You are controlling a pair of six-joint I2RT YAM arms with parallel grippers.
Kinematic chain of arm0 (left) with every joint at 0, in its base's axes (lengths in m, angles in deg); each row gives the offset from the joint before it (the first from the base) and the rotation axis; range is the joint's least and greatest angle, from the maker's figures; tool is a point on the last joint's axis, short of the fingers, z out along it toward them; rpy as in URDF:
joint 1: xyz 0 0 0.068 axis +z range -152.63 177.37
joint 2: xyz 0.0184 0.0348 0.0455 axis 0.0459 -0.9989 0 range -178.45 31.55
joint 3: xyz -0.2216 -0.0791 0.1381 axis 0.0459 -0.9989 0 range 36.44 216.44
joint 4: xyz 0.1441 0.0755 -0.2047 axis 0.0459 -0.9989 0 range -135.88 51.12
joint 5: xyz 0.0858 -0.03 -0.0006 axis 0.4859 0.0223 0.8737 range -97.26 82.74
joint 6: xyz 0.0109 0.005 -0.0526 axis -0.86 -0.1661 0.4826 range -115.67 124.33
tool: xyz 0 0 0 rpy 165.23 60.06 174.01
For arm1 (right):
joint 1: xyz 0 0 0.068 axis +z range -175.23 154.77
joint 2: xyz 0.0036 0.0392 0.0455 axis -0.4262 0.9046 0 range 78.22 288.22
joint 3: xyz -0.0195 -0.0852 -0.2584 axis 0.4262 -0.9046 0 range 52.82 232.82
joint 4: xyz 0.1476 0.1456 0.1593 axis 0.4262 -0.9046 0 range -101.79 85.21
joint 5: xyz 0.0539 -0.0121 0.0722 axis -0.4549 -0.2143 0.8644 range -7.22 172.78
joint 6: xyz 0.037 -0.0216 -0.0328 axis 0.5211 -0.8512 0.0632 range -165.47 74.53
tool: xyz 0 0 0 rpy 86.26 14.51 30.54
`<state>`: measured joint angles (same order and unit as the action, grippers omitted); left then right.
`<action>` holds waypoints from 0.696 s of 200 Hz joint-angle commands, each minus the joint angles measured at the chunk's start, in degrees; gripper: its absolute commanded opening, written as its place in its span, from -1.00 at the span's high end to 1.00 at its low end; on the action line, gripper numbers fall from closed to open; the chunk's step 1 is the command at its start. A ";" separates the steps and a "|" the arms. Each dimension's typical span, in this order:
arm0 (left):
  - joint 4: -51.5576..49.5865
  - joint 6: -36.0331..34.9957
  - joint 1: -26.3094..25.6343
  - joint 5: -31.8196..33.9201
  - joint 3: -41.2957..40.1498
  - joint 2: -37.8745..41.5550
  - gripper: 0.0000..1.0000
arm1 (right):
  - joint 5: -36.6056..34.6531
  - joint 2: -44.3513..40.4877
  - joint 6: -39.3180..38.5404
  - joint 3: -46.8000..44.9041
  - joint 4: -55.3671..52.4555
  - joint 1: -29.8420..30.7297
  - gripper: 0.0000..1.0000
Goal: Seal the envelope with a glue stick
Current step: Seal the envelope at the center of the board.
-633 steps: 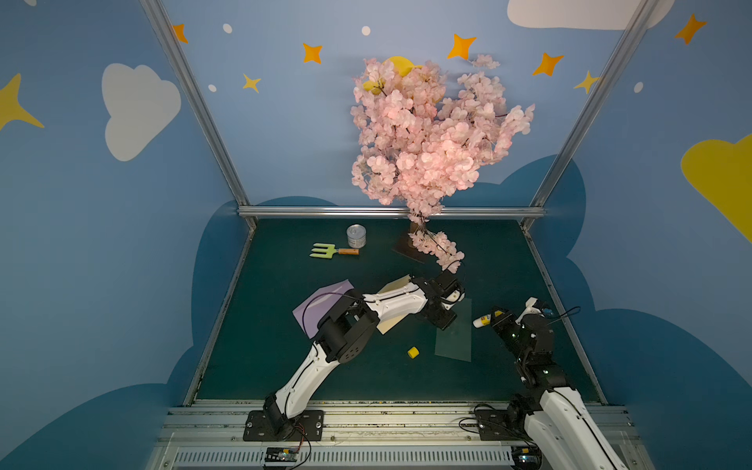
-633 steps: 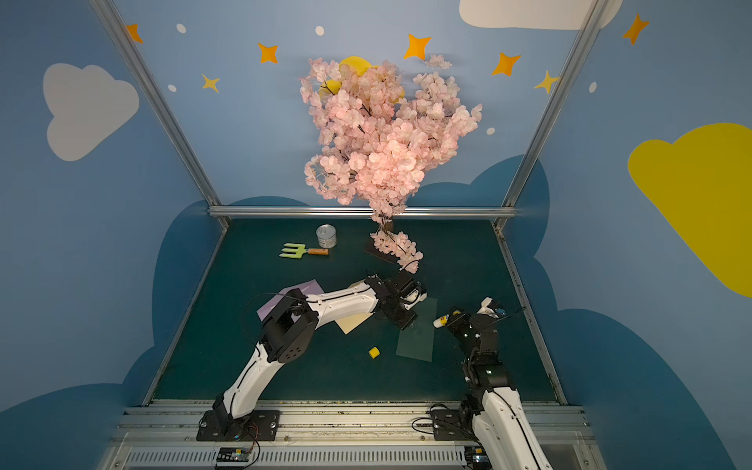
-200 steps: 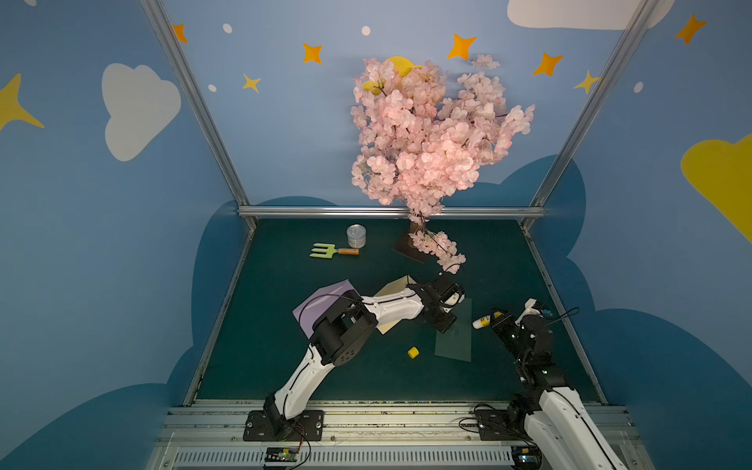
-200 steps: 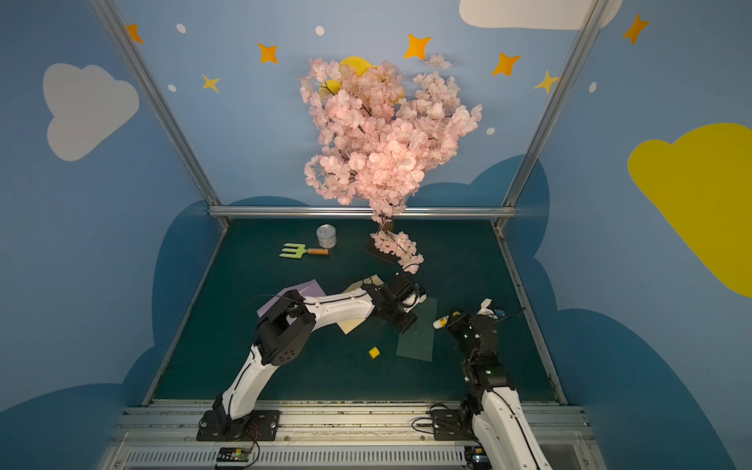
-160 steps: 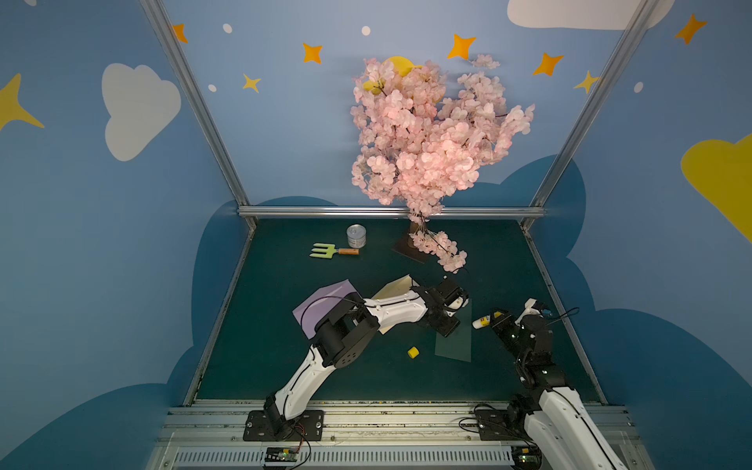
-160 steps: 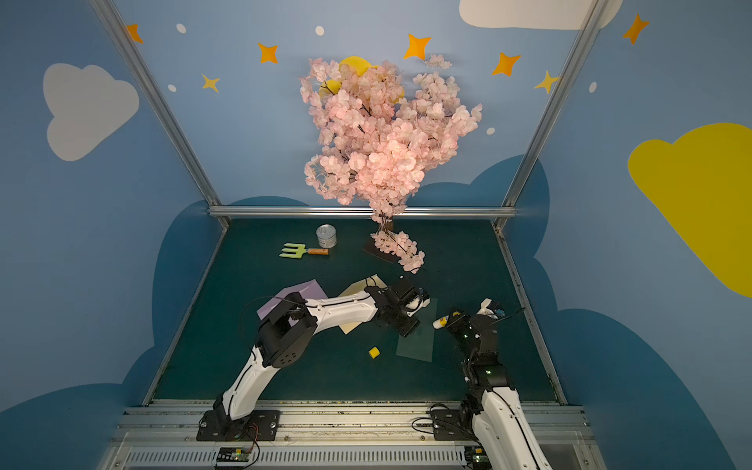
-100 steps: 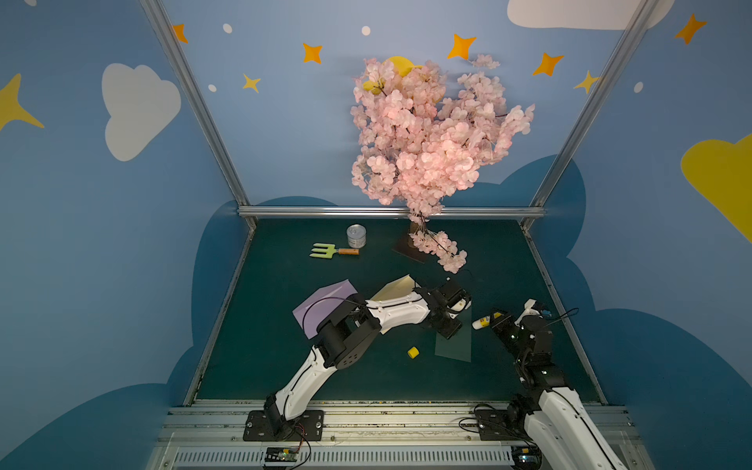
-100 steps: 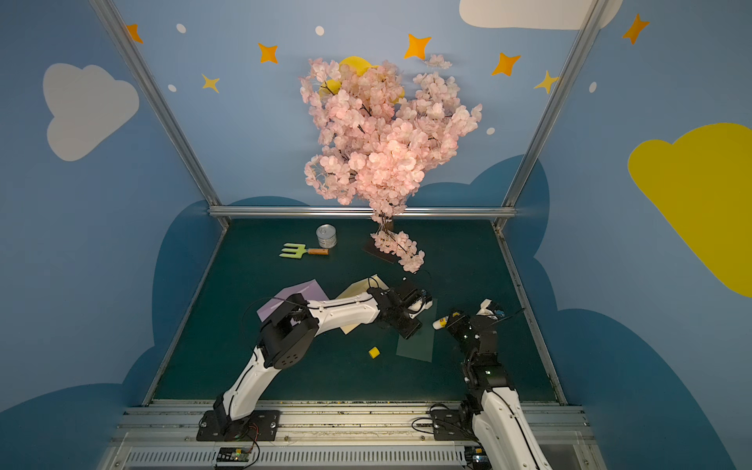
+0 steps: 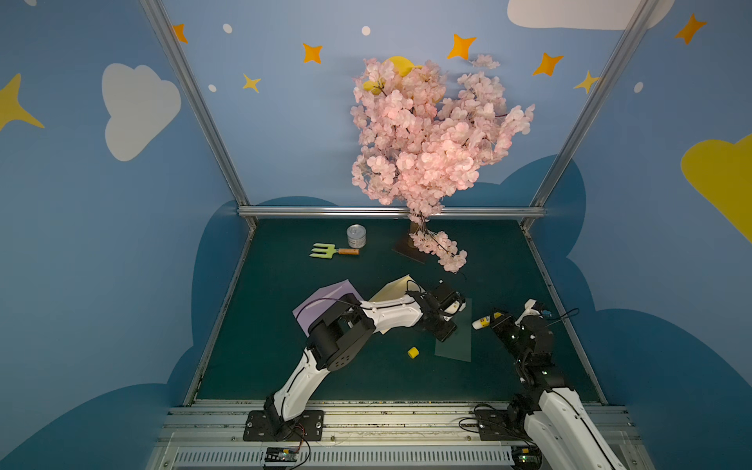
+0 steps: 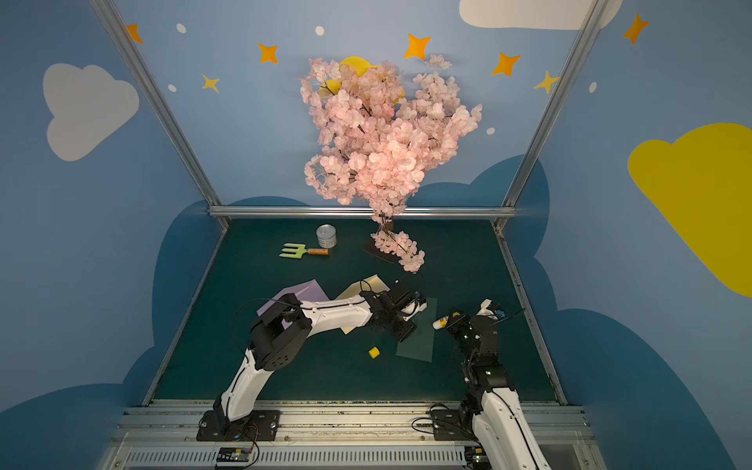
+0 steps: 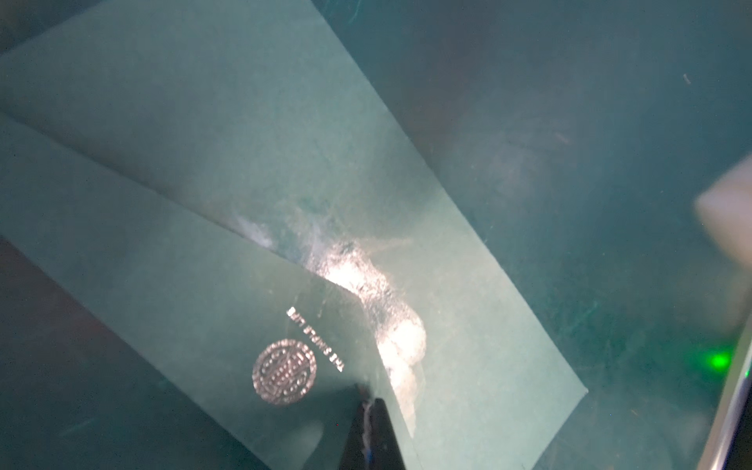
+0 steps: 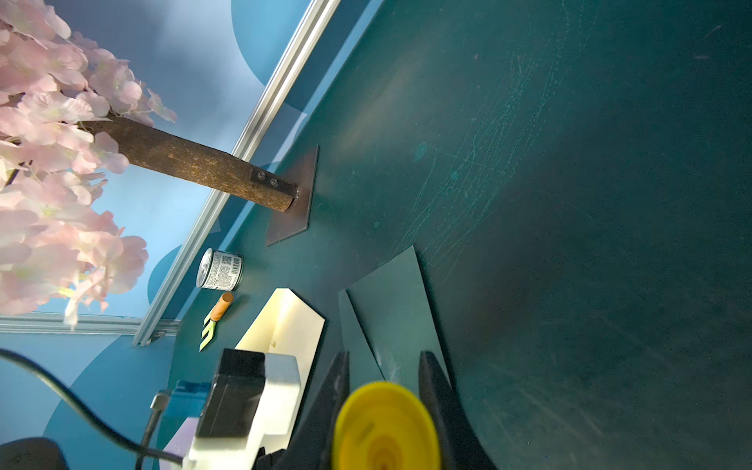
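Sealing is in hand: my left claw (image 11: 368, 407), tips together, rests on the flap of the dark green envelope (image 11: 285, 162), lying on the bench (image 9: 366, 382) with a glue smear (image 11: 366, 285) at the flap's edge. My right claw (image 12: 384, 366) is clamped on the glue stick (image 12: 384, 427), just beside it. Next, I judge, press the flap flat. Three envelopes counting the cream envelope (image 9: 392, 289) and lilac envelope (image 9: 329, 299); one stick, one cap (image 9: 413, 352).

Left end effector (image 9: 444, 334) and low blossom branch (image 9: 443, 252) crowd mid-mat; the mat's front strip (image 9: 407, 382) lies bare
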<state>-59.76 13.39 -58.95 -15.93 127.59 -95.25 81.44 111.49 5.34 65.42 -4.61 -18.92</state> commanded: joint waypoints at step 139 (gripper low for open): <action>-10.76 0.20 2.50 -0.66 5.10 -7.27 0.95 | 0.16 -2.26 0.17 -0.55 -1.25 -0.81 1.00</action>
<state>-65.64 13.76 -57.74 -18.46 132.20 -97.24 81.44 109.68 5.71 65.33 -5.63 -19.47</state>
